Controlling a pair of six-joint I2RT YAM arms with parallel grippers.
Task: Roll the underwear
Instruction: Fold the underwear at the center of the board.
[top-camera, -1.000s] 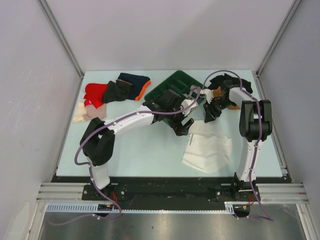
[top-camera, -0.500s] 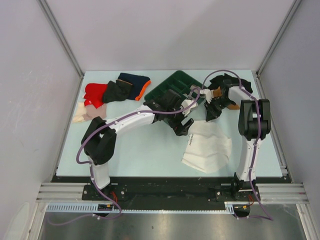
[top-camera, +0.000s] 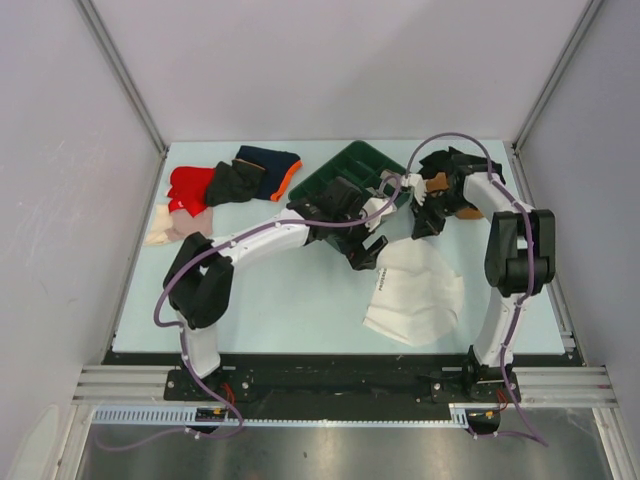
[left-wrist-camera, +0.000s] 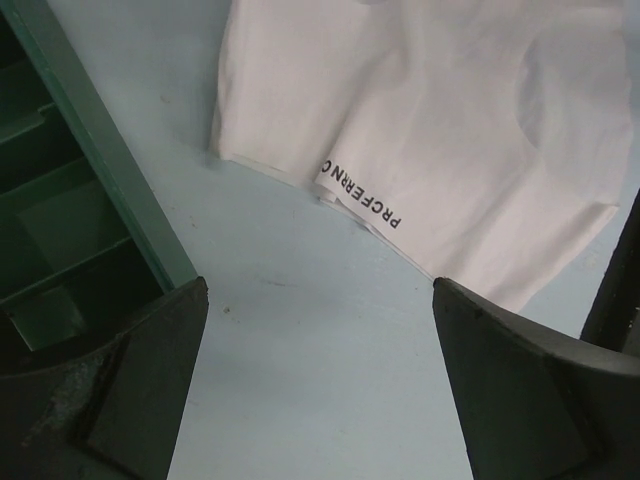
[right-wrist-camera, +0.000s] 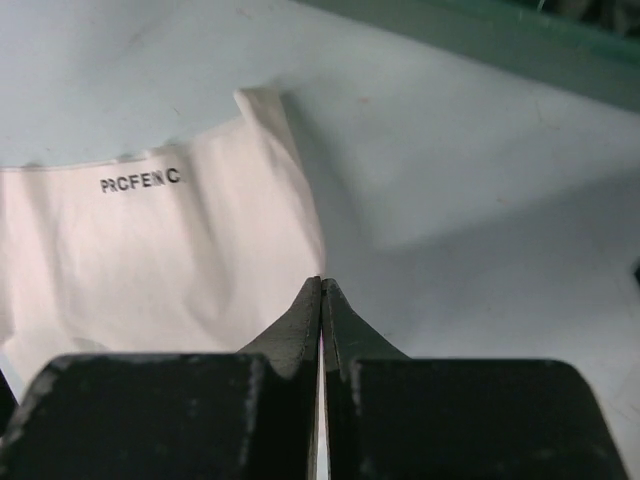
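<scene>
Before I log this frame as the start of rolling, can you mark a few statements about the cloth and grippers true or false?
1. The underwear lies flat on the table, not rolled. True.
2. The left gripper is shut on the underwear. False: its jaws stand wide open over bare table.
3. The right gripper has its jaws closed together. True.
4. The underwear sits inside the green tray. False: it lies on the table beside it.

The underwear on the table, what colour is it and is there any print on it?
White underwear, with small black lettering along one edge; clearest in the left wrist view.
</scene>
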